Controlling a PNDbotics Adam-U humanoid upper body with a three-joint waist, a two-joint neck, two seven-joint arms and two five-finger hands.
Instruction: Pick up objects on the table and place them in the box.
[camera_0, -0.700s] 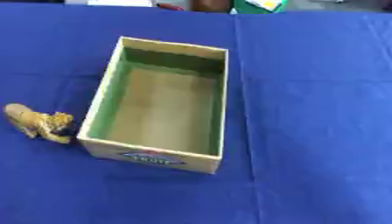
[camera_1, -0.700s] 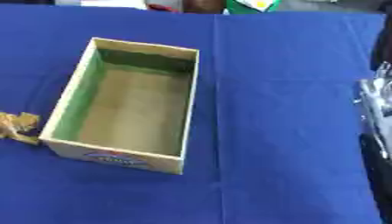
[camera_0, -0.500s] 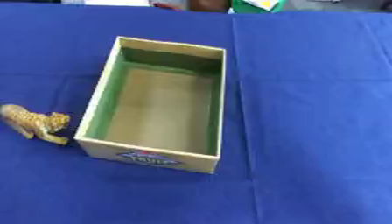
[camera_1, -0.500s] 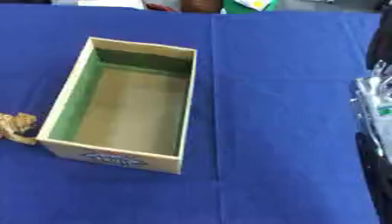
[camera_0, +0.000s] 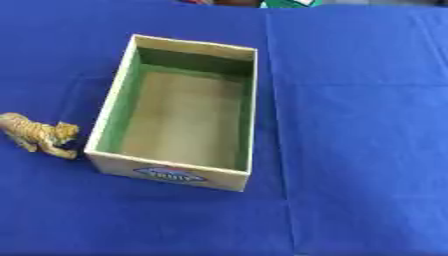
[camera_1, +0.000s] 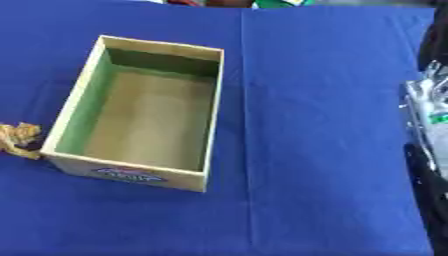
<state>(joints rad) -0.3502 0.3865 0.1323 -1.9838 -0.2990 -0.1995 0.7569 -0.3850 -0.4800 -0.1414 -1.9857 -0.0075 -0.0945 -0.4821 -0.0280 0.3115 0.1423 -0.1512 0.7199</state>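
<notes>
An open cardboard box (camera_0: 108, 101) with green inner walls and a bare brown floor stands on the blue table, a blue label on its near wall. Nothing lies inside it. A small striped toy tiger (camera_0: 37, 135) lies on the cloth just left of the box's near left corner, its head towards the box and close to the wall. At the right edge of the right eye view a silver and black part of my right arm or hand (camera_1: 426, 114) shows, well apart from the box. My left hand shows in no view.
The blue cloth (camera_0: 359, 150) covers the whole table, with a crease running down just right of the box. Green and red objects (camera_0: 284, 2) show at the far edge.
The whole picture has shifted slightly, so the camera has moved. The box, the tiger and the arm part at the right edge keep their places.
</notes>
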